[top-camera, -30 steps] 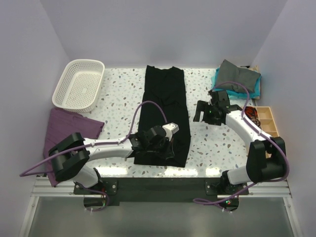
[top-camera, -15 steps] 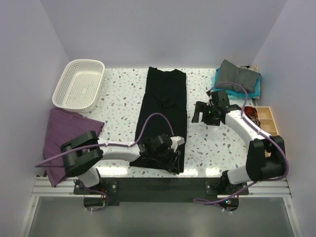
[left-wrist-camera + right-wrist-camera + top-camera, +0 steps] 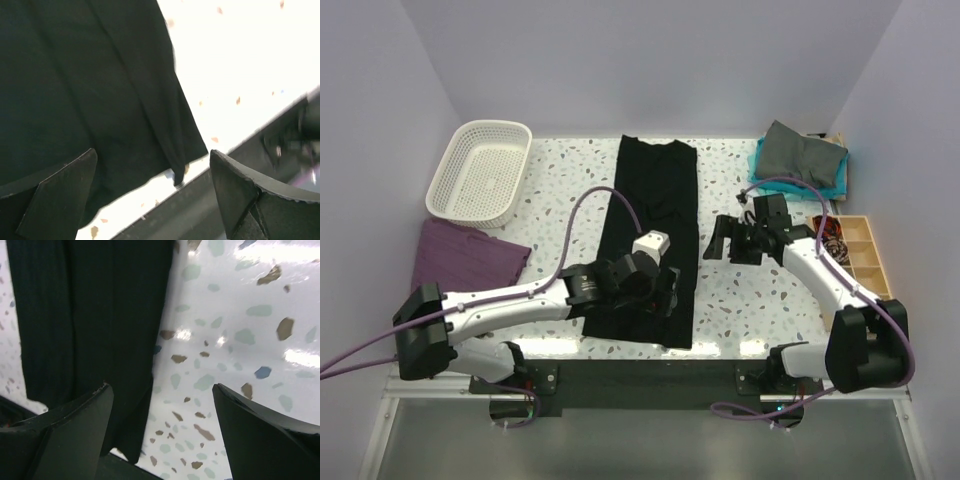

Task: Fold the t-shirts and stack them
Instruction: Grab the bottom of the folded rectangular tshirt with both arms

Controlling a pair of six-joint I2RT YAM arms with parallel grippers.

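— What lies nearest?
— My left claw point(image 3: 665, 292), spread wide and empty, above the near hem of the black t-shirt point(image 3: 650, 200) on the tabletop point(image 3: 560, 190). My own wrist hides part of that shirt.
— And beyond?
— My right claw point(image 3: 720, 238), agape too, just beside the shirt's right edge. Purple cloth point(image 3: 460, 260) at left. Farthest back, white basket point(image 3: 445, 185) and grey t-shirt point(image 3: 800, 155) atop the teal t-shirt point(image 3: 836, 182).
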